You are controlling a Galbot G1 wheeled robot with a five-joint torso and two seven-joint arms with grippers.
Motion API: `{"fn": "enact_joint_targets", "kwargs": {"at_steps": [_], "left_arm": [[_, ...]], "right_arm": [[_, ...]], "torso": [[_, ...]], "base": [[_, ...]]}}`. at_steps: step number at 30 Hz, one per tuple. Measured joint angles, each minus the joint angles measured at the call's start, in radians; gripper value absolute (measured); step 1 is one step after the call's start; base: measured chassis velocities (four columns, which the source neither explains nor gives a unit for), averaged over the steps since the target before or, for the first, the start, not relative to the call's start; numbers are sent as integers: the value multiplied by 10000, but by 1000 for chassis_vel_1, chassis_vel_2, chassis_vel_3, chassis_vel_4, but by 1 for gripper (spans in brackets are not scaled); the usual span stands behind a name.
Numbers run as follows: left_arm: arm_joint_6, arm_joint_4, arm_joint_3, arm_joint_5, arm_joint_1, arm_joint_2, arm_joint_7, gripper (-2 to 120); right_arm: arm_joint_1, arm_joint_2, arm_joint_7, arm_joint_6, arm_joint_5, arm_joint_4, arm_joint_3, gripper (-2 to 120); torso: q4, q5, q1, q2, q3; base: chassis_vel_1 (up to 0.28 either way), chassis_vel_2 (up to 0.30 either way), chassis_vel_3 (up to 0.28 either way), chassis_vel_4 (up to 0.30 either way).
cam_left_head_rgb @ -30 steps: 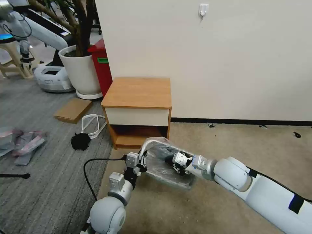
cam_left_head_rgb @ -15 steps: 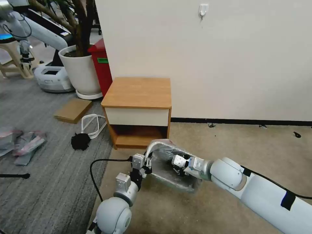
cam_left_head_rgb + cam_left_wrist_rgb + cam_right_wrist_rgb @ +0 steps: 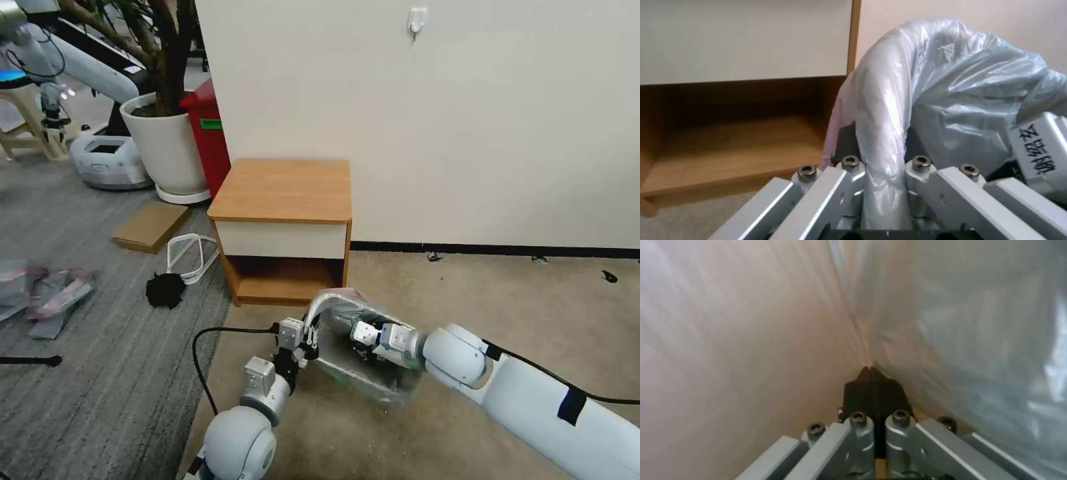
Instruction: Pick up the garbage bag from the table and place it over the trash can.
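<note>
The trash can (image 3: 371, 385) lies tilted on the beige carpet in front of the table (image 3: 283, 190). The garbage bag (image 3: 343, 312) is stretched over its mouth and around its walls. My left gripper (image 3: 309, 337) is shut on the bag-covered rim; in the left wrist view the gripper (image 3: 880, 148) clamps that rim, with the garbage bag (image 3: 960, 83) bulging beyond it. My right gripper (image 3: 361, 338) reaches inside the can. In the right wrist view the gripper (image 3: 871, 370) is shut, with a fold of the garbage bag (image 3: 951, 340) meeting its tips.
A red bin (image 3: 208, 133) and a large white plant pot (image 3: 167, 143) stand left of the table by the wall. On the grey rug lie a cardboard sheet (image 3: 150, 227), a white loop (image 3: 190, 257), a black clump (image 3: 165, 290) and heaped pink-grey bags (image 3: 47, 290). A black cable (image 3: 200, 353) trails by my left arm.
The bagged trash can and the left gripper have shifted to the right and slightly nearer. The right gripper sits deeper inside the can.
</note>
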Motion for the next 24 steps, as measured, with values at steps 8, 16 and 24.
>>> {"fn": "enact_joint_targets", "kwargs": {"at_steps": [8,16,24], "left_arm": [[9,0,20,2,25,-18,-12,5],[21,0,-5,0,33,-95,-38,5],[23,11,-51,-4,52,-101,-53,5]], "right_arm": [[-9,116,49,-68,-269,-280,-55,0],[-78,313,339,-535,-503,-240,-182,0],[-90,445,628,-910,-513,-194,-266,0]], "torso": [[0,0,0,0,0],[0,0,0,0,0],[0,-1,0,0,0]], "base": [[0,0,0,0],[0,0,0,0],[0,0,0,0]]}}
